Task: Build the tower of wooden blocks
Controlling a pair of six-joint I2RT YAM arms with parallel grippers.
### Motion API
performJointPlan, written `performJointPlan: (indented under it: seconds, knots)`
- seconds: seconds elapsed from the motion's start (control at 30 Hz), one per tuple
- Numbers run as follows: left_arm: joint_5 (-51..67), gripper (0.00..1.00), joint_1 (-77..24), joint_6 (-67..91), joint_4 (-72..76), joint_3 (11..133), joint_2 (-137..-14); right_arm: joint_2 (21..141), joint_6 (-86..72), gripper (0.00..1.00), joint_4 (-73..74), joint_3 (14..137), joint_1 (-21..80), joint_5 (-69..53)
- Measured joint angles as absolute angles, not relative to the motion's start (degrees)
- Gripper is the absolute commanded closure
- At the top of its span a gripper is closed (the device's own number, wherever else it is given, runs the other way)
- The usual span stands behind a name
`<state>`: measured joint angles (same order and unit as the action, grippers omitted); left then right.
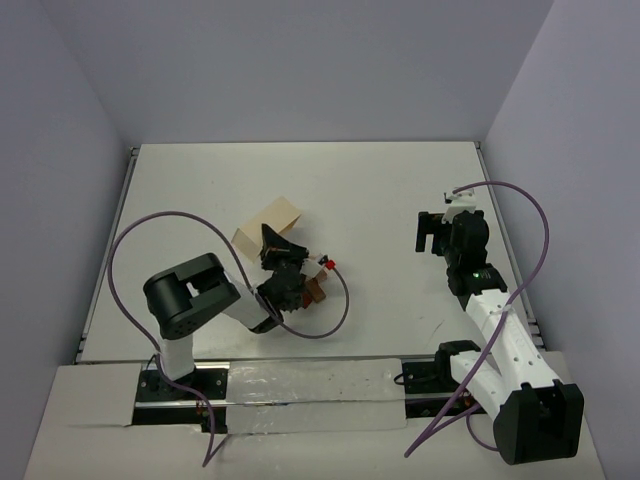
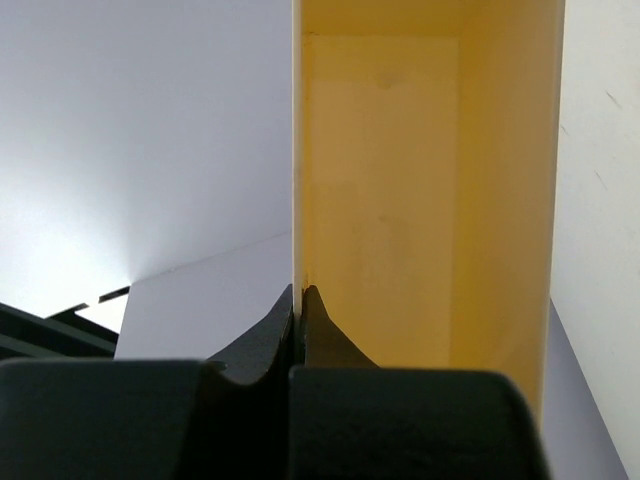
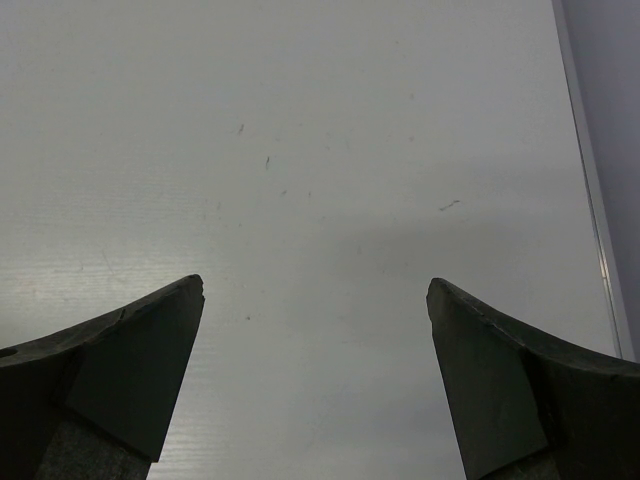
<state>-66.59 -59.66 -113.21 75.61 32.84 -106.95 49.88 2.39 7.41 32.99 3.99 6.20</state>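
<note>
Okay, I see small reddish-brown block (image 1: 316,291) on counter (image 1: 380,190) by left fingers (image 2: 262,340), clamped on pale box (image 2: 400,200) wall; right fingers (image 3: 130,350) spread wide, empty.

wood blocks (image 1: 316,291) | small, reddish-brown | clustered left of centre, partly hidden

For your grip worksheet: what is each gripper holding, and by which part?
Left gripper pinches the wooden box by one thin side wall; right gripper holds nothing.

Pale tan box (image 1: 271,221) (yellower inside), reddish-brown blocks (image 1: 316,292), purple cables (image 1: 168,213), white table (image 1: 380,200).
</note>
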Motion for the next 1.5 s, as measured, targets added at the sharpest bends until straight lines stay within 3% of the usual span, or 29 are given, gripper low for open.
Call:
performJointPlan:
  seconds: [0.2,0.33,0.6,0.73,0.9,1.17,1.5]
  knots:
    - [-67.8,1.00,-58.4,-111.9,75.0,38.0,-104.4,49.6,2.4,0.00,7.4,33.0,4.0,6.1]
    - [-70.5,1.00,-58.4,-99.7,70.3,40.5,-97.3,49.6,2.4,0.00,7.6,33.0,4.0,6.2]
    - [-69.4,1.00,-57.2,-51.3,19.7,58.4,-87.5,49.6,2.4,0.00,7.8,33.0,4.0,6.1]
    - [-60.4,1.00,-55.4,-28.5,-6.6,68.9,-87.7,49.7,2.4,0.00,7.8,33.0,4.0,6.1]
    - [-46.2,1.00,-49.8,-9.8,-25.3,77.8,-88.0,50.4,2.4,0.00,7.8,33.0,4.0,6.1]
    - [-26.9,1.00,-36.4,6.9,-32.1,88.9,-95.4,51.7,2.4,0.00,7.8,33.0,4.0,6.2]
    - [-8.9,1.00,-24.7,14.3,-32.5,110.5,-120.1,53.2,2.4,0.00,7.8,33.0,4.0,6.2]
